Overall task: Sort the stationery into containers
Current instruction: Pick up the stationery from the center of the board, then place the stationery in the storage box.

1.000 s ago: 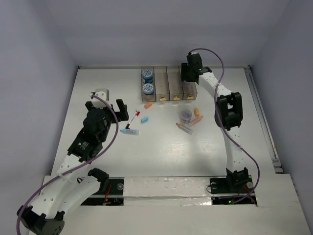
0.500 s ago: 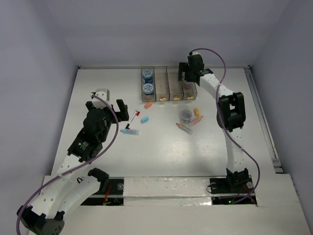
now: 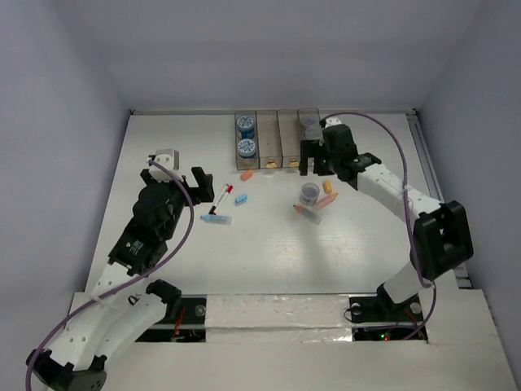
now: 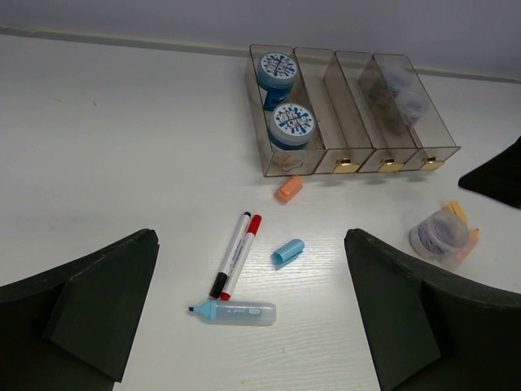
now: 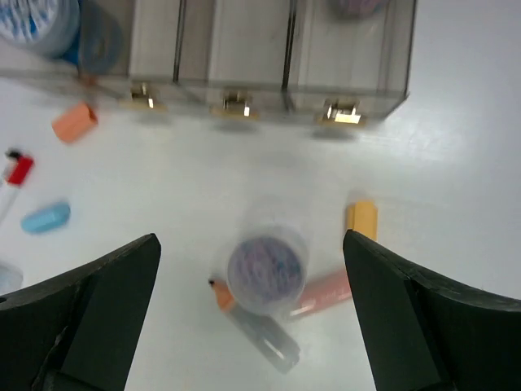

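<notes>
Four joined brownish bins (image 3: 279, 138) stand at the back; the leftmost holds two blue-topped rolls (image 3: 245, 135), the rightmost two purple round pieces (image 3: 310, 129). My right gripper (image 3: 316, 165) is open and empty above a purple round piece (image 5: 266, 265) that lies on a pink stick (image 5: 329, 287), an orange-tipped stick (image 5: 259, 324) and beside a yellow cap (image 5: 361, 219). My left gripper (image 3: 177, 173) is open and empty, left of the red-capped marker (image 4: 242, 255), a black-capped marker (image 4: 229, 254), a light-blue highlighter (image 4: 234, 312) and its cap (image 4: 288, 251). An orange cap (image 4: 288, 188) lies before the bins.
The bins (image 4: 350, 118) have tan knobs on their near ends. A raised white rail (image 3: 435, 195) runs along the table's right side. Grey walls close the back and sides.
My right gripper has drawn back from over the rightmost bin toward me and now hangs over the purple piece and sticks. Two purple pieces now show in the rightmost bin. My left arm barely moved.
</notes>
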`<state>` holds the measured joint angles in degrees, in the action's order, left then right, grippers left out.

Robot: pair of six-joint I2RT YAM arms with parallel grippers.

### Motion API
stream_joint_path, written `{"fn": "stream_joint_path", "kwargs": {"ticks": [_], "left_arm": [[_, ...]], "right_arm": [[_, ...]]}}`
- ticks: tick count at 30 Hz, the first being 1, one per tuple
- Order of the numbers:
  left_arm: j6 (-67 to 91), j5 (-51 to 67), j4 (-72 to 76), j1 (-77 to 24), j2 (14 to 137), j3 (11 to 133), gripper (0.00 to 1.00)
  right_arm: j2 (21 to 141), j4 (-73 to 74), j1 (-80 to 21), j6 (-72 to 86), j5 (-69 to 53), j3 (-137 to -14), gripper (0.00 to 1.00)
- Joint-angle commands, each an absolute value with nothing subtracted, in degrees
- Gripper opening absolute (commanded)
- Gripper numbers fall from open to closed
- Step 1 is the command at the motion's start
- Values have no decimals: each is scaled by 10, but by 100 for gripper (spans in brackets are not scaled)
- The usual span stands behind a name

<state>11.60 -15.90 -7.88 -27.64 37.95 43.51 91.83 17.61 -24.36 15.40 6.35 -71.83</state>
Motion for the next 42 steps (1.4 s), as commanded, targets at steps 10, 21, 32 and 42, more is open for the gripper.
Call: {"fn": "stream_joint_path", "kwargs": {"ticks": [10,21,32,42], "left_arm": [[114,-147,-51,-274,366,432,99],[113,-145,-50,-274,372,433,99],[114,-145,-49,-274,374,432,99],[113,-150,-50,-274,384,432,99]], "right_arm": [[1003,221,-279,186,79,-714,97],[1034,225,-279,185,90,-738,53],[1007,231,-279,146,150,-844,37],[1103,223,-224,125,146,-1006,36]]}}
